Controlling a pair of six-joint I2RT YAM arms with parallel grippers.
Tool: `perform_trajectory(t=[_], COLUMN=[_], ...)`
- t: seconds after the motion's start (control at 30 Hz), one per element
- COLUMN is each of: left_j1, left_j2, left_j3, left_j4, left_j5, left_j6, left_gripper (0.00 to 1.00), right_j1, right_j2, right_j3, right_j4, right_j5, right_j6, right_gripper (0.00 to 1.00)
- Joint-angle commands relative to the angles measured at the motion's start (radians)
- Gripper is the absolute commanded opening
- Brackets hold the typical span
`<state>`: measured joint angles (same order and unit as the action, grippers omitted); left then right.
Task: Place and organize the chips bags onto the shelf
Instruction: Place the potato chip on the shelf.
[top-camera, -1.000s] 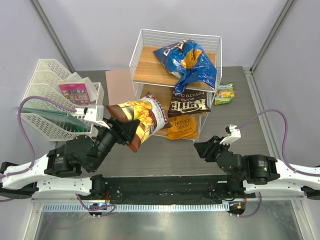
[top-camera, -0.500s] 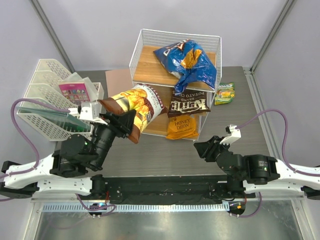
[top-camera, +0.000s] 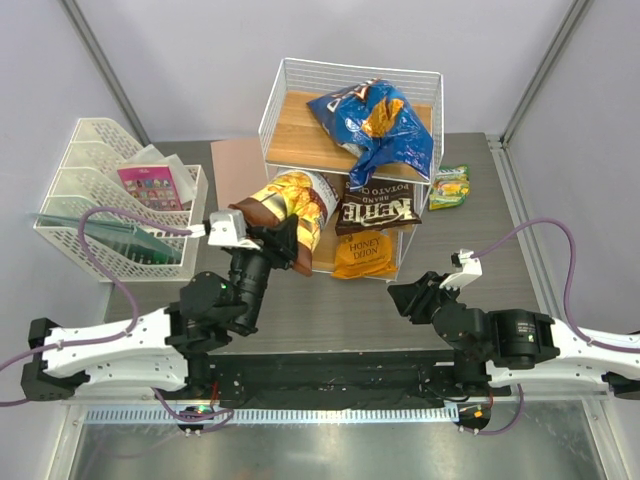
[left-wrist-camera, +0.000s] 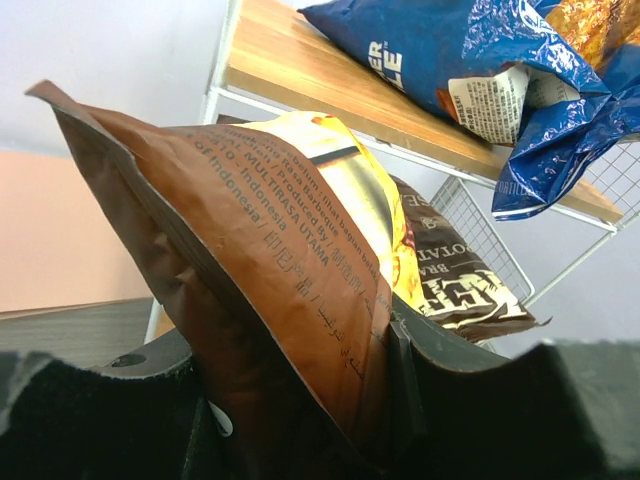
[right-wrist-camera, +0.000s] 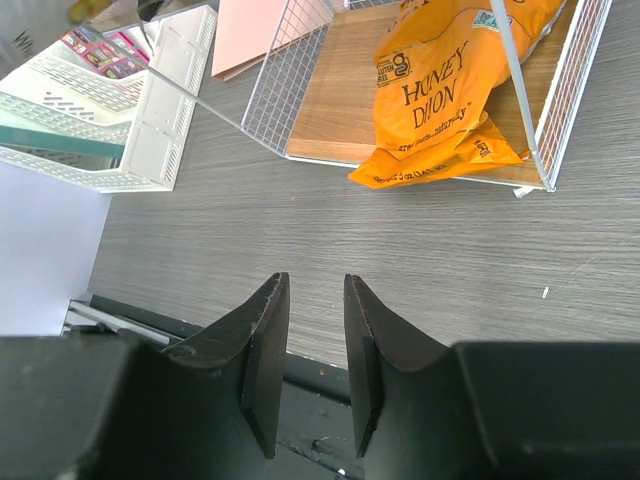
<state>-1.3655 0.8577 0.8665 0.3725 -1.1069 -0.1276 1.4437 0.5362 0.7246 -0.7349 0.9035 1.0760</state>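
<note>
Brown-white chips bag (top-camera: 292, 200) with red lettering: clamped in the left claw (top-camera: 283, 238), clear of the desk (top-camera: 330, 300) and tilted. Its lower end is pinched between the black fingers (left-wrist-camera: 450, 370) and its upper end points to 1 o'clock.

Position: at the 7 o'clock corner of the shelf (top-camera: 292, 135), level with the middle tier. Cannot tell whether it rests on that board.

Other bags:
- Blue Doritos bag (top-camera: 375, 125): on the top board, right half, with one end drooping over the front rim.
- Dark brown Kettle bag (top-camera: 378, 208): on the middle tier, at 3 o'clock of the held bag and just beside it.
- Orange Honey Dijon bag (right-wrist-camera: 440, 85): on the lowest board, its near end overhanging the front edge.
- Small green-yellow bag (top-camera: 450, 186): on the desk at 3 o'clock of the shelf, just outside the wire.

Right claw (right-wrist-camera: 315, 290): released, fingers a little apart with nothing between them. It hangs over bare desk at 5 o'clock of the shelf, near the orange bag and not touching it.

Also present: a white mesh file tray (top-camera: 100, 205) at 9 o'clock of the shelf, with a pink card packet (top-camera: 150, 187) in it. A salmon board (top-camera: 235, 165) lies flat between tray and shelf.
</note>
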Motion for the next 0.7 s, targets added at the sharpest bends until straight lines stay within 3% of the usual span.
perform_trajectory(t=[0.0,0.23,0.4,0.67], left_j1=[0.008,0.008,0.008,0.037], left_j2=[0.095,0.222,0.306,0.388], left_j3=[-0.006,-0.043,-0.049,-0.035], left_j4=[0.184,0.325,0.313,0.218], left_j5=[-0.033,-0.160,-0.306,-0.370], left_j6=[0.008,0.008,-0.061,-0.237], left_gripper=[0.00,0.00,0.00,0.00], right_j1=[0.003,0.003,0.003,0.003], right_j2=[-0.010,0.011,0.011,0.001], right_j3=[0.001,0.006,0.007,0.006], right_j4=[0.020,0.034,0.042,0.045], right_j5=[0.037,0.025,0.021,0.009], right_j6=[0.013,-0.001,-0.014,-0.021], right_gripper=[0.34,0.34,0.34,0.34])
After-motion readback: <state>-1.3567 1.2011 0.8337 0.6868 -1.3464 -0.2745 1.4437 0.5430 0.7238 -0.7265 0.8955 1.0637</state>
